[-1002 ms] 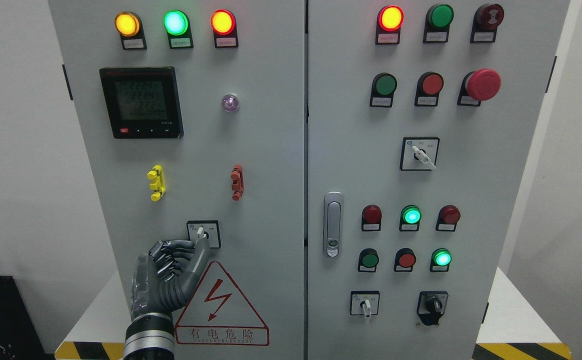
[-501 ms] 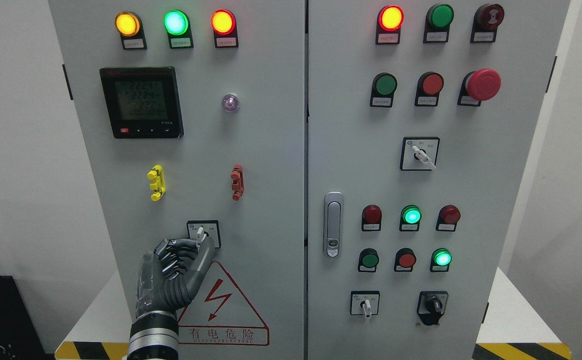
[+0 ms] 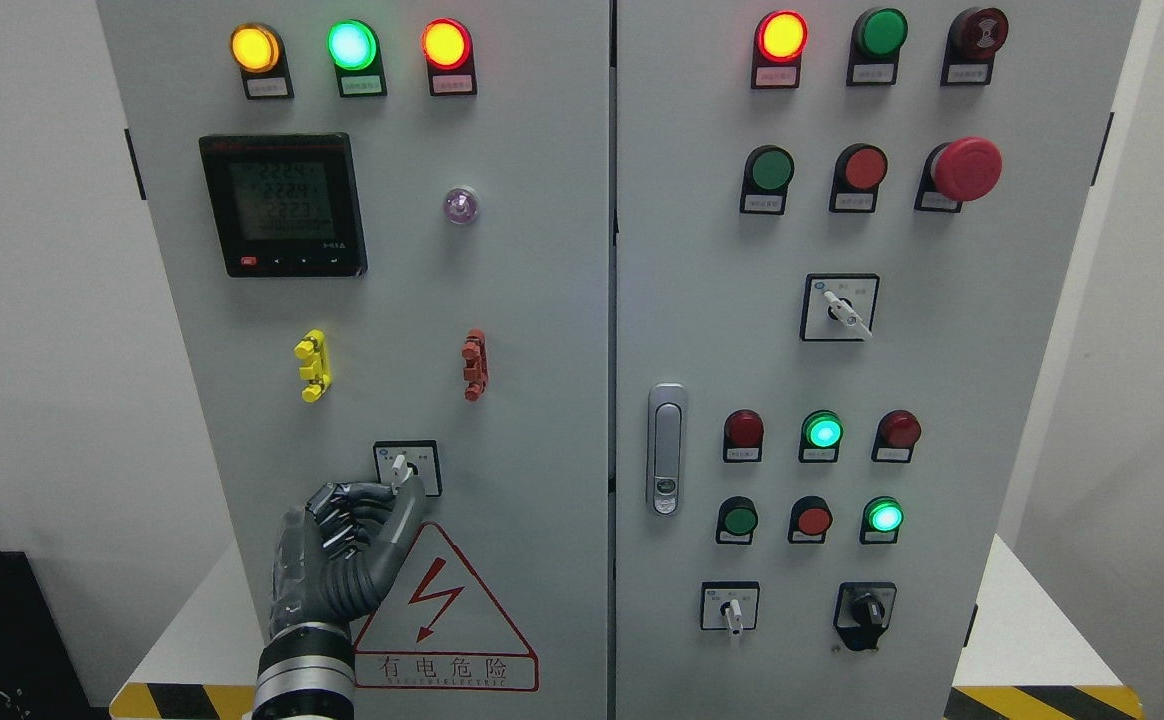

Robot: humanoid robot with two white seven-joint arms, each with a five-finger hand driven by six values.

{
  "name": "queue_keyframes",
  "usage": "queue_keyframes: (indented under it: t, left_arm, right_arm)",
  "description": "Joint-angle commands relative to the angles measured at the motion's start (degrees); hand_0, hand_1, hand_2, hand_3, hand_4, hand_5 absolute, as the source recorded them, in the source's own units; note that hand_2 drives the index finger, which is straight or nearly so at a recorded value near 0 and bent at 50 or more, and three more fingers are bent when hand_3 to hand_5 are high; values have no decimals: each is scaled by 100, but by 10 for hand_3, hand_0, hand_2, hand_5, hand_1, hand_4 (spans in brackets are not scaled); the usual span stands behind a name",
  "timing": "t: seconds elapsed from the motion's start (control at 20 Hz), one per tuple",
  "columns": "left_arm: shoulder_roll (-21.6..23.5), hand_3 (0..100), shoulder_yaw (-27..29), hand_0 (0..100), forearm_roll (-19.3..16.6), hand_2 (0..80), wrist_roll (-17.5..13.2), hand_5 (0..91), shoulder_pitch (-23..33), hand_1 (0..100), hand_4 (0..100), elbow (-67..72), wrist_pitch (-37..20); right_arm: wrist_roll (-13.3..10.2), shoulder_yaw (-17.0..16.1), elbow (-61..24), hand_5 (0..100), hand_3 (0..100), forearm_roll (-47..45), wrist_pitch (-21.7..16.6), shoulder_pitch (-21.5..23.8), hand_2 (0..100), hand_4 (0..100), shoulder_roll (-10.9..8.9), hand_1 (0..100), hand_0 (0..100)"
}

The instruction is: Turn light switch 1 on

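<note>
Light switch 1 is a small rotary selector (image 3: 407,467) on a square plate low on the left cabinet door (image 3: 382,300). Its white lever (image 3: 399,465) points up and slightly left. My left hand (image 3: 402,490) comes up from the bottom edge and sits directly under the selector. Its fingers (image 3: 347,505) are curled, and the thumb (image 3: 404,515) reaches up over the plate's lower right corner. The fingertips lie right at the knob's lower edge; I cannot tell whether they press on it. My right hand is out of view.
A red triangular electric warning sticker (image 3: 442,610) sits just right of my wrist. Yellow (image 3: 312,365) and red (image 3: 475,365) clips are above the selector, with a meter (image 3: 282,205) and lit lamps (image 3: 352,45) higher up. The right door (image 3: 942,350) carries buttons, selectors and a handle (image 3: 666,450).
My left hand has hardly moved and is still under the selector. The lever's angle looks the same.
</note>
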Motion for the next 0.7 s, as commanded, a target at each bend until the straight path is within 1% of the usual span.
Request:
queue_keyframes:
  t: [0.0, 0.65]
  left_arm:
    - [-7, 746, -95, 204, 0, 551, 19, 817, -34, 644, 852, 16, 5]
    - [2, 763, -95, 209, 0, 570, 19, 821, -43, 632, 858, 16, 31]
  right_arm:
    - [0, 2, 0, 0, 0, 0, 2, 0, 0, 0, 0, 0, 305]
    - [0, 2, -9, 0, 0, 0, 2, 0, 0, 0, 0, 0, 305]
